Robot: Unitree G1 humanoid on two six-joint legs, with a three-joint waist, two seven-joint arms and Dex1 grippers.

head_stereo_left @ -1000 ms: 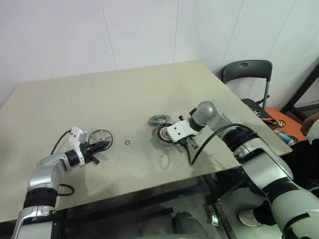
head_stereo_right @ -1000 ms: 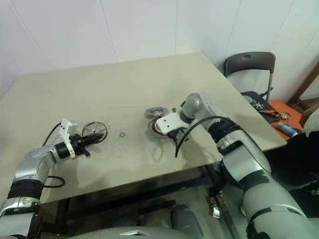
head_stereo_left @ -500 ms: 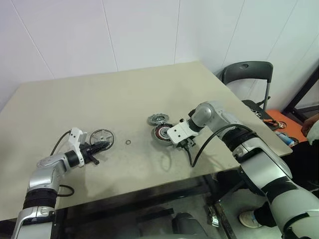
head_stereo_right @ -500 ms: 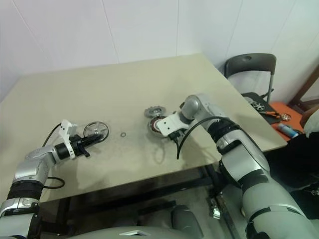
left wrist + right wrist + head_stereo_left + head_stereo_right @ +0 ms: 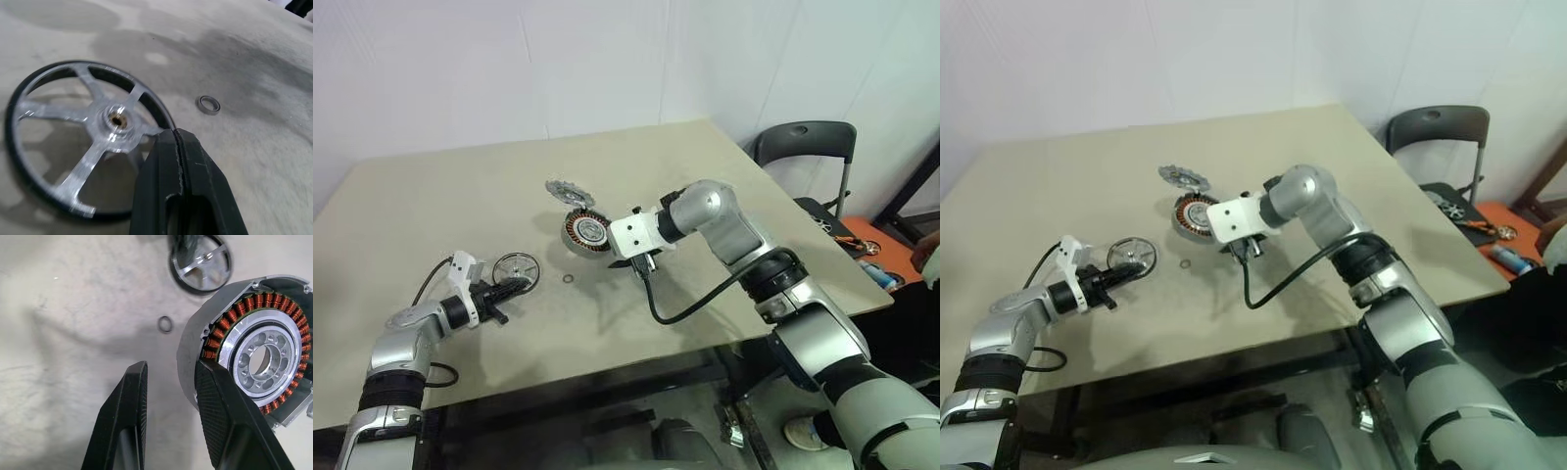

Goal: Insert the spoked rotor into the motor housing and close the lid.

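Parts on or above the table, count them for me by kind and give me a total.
Spoked rotor: 1
Motor housing: 1
Lid: 1
Small ring: 1
Total: 4

Beige table carries spoked rotor, small ring; motor housing, with its notched lid, is up off it at the right gripper.

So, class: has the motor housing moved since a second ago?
Yes. The motor housing has shifted left and farther back, ending closer to the small ring, which stayed put.
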